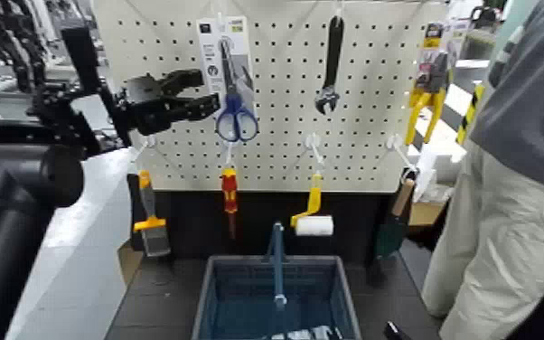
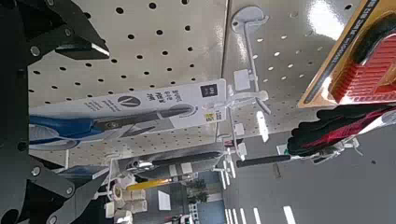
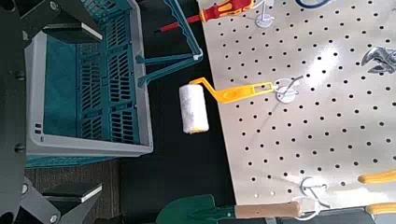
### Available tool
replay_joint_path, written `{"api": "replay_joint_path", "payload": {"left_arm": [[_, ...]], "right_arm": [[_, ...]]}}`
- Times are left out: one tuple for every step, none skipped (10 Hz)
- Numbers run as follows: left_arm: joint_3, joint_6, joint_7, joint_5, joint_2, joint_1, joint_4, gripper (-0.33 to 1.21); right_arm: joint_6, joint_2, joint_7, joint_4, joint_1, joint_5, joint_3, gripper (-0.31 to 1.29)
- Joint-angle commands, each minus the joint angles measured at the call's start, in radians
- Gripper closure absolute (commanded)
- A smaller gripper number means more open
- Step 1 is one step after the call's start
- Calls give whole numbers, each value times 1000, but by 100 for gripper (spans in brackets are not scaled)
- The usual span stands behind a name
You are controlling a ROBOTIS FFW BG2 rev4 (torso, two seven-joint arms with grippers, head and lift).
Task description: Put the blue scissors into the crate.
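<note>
Left gripper (image 1: 211, 92) is at the pegboard (image 1: 280, 136), jaws spread, nothing pinched yet AFAICT. Blue scissors (image 1: 236, 118) on their white card (image 1: 211, 45) hang from a hook just beside the fingertips, approx. level w/ them. Crate (image 1: 201, 303) sits below & to the robot's right of that gripper. Right gripper (image 3: 101, 113) waits low near the crate, jaws apart. Step in hand, IMO: lining up the grasp. Next: ease in so card + scissors sit btwn the jaws, close, unhook, then carry down to the crate.
</note>
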Motion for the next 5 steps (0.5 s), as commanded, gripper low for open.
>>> {"api": "replay_joint_path", "payload": {"left_arm": [[-18, 0, -17, -1, 4, -28, 27, 45], [-26, 0, -26, 2, 4, -37, 44, 45], [-26, -1, -29, 4, 6, -40, 53, 44], [-26, -1, -29, 5, 6, -42, 54, 47], [-32, 0, -29, -2, 6, -48, 54, 82]], "right_arm": [[7, -2, 7, 0, -7, -1, 2, 18], [9, -3, 9, 0, -10, -3, 4, 18], [10, -5, 10, 2, -10, -4, 5, 18], [10, -5, 10, 3, -11, -4, 7, 18], [9, -2, 10, 3, -11, -4, 5, 18]]}}
